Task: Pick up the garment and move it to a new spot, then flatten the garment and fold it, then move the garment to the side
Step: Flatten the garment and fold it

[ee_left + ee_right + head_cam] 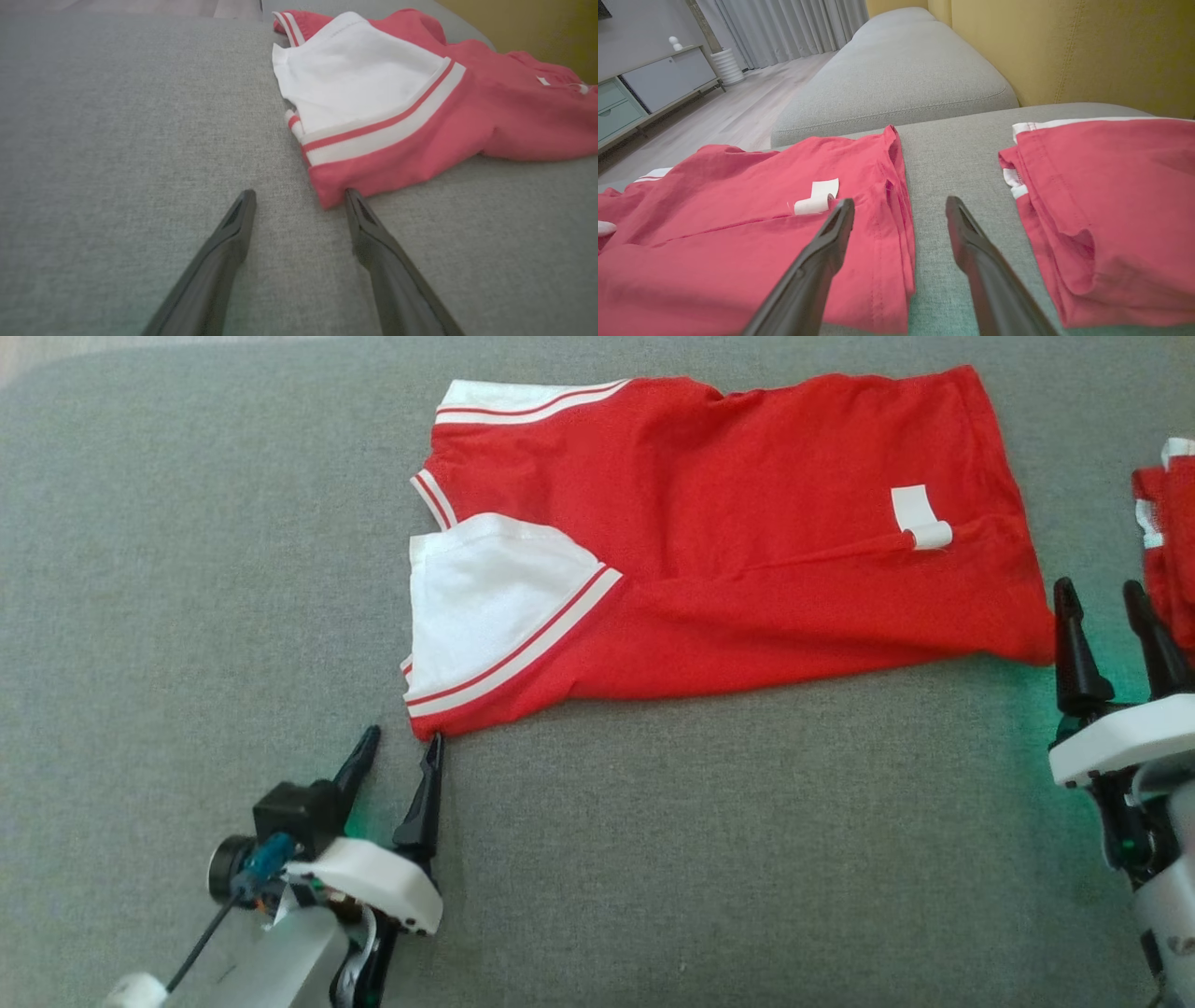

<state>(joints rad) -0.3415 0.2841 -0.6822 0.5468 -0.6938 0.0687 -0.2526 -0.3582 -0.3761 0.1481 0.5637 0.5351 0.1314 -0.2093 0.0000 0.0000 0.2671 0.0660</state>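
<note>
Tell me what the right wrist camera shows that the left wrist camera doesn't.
Right wrist view: the open right gripper at the edge of the red shirt, a second red garment lying apart from it, a cabinet and curtains.
Left wrist view: the open left gripper, one fingertip at the shirt's corner, and the white sleeve close up.
Both: the red shirt, the grey seat, another grey cushion, the floor and the yellow backrest.
</note>
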